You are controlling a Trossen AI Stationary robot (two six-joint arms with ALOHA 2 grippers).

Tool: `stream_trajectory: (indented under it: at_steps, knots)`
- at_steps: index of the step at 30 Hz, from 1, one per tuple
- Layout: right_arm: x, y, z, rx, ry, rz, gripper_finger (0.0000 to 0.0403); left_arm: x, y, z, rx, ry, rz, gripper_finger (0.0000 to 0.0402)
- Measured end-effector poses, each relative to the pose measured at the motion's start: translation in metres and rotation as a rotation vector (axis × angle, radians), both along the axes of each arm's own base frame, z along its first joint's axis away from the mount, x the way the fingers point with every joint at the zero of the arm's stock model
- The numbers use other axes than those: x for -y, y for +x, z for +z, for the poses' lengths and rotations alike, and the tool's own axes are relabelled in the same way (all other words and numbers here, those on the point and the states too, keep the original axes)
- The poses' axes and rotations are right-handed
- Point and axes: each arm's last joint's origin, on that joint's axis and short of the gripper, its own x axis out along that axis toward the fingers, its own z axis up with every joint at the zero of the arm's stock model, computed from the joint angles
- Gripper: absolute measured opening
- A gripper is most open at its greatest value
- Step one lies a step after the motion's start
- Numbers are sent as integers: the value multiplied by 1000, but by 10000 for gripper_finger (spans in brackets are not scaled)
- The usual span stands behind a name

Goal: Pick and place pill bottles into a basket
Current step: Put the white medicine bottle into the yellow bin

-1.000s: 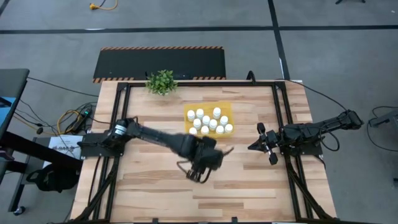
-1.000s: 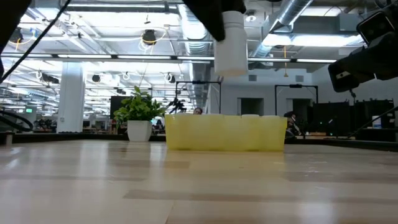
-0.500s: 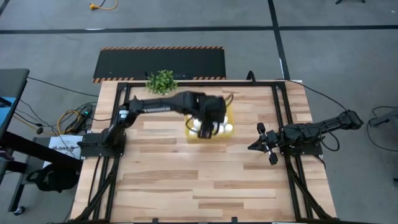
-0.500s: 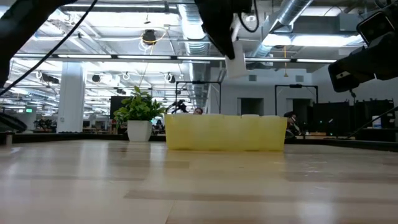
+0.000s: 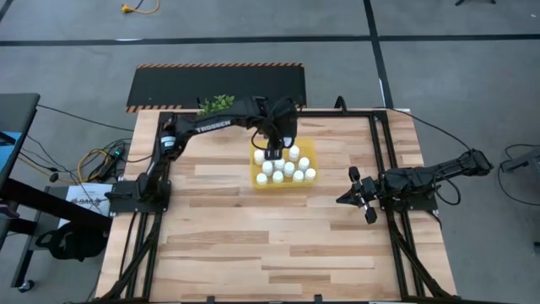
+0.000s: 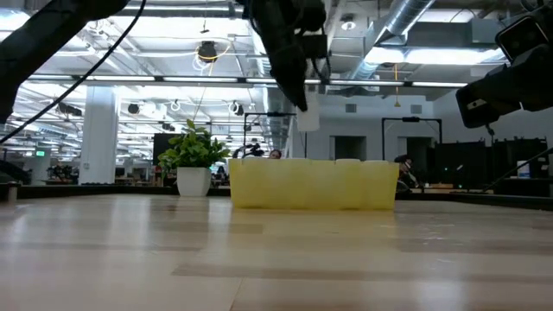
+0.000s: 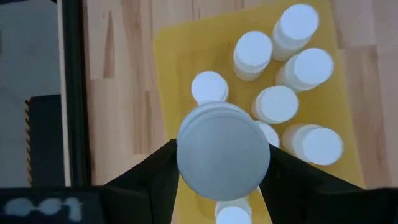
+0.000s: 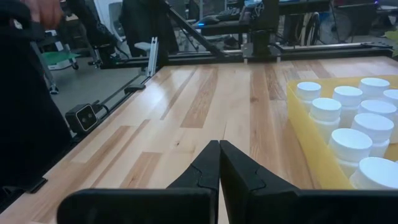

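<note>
My left gripper (image 5: 272, 145) is shut on one white pill bottle (image 7: 222, 152) and holds it over the far left part of the yellow tray (image 5: 310, 146). In the low view the bottle (image 6: 307, 117) hangs above the tray (image 6: 315, 184), clear of its wall. Several white pill bottles (image 5: 287, 166) stand upright on their bases in the tray; they also show in the left wrist view (image 7: 292, 68). My right gripper (image 5: 354, 197) is shut and empty, to the right of the tray, above the table. My left gripper pinches the bottle's round side (image 7: 186, 163) between its two fingers (image 7: 158, 177), one on each side. The fingers come from above, pointing down. The bottle hangs roughly upright below them, lifted clear over the tray.
A small green potted plant (image 5: 218, 105) stands at the table's far edge, left of the tray. Dark frame rails (image 5: 381, 152) run along the table's left and right sides. Bare wooden tabletop (image 5: 270, 245) lies between the tray and the near edge.
My left gripper has carried the bottle from the middle of the table toward the far edge and now stands over the tray's far left part. The bottle has stayed in the hold, clear of the table. The right arm has kept still.
</note>
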Motion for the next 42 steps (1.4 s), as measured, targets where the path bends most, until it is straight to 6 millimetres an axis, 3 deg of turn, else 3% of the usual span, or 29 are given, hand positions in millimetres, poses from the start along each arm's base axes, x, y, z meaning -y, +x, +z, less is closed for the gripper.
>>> stream_trajectory:
  at_steps: [18,42]
  knots:
    - [0,0,0,0,0,-1,1,-34,-2,-63,21,-68,3,176]
    - [0,0,0,0,0,-1,1,-40,-6,-96,37,-88,-1,176]
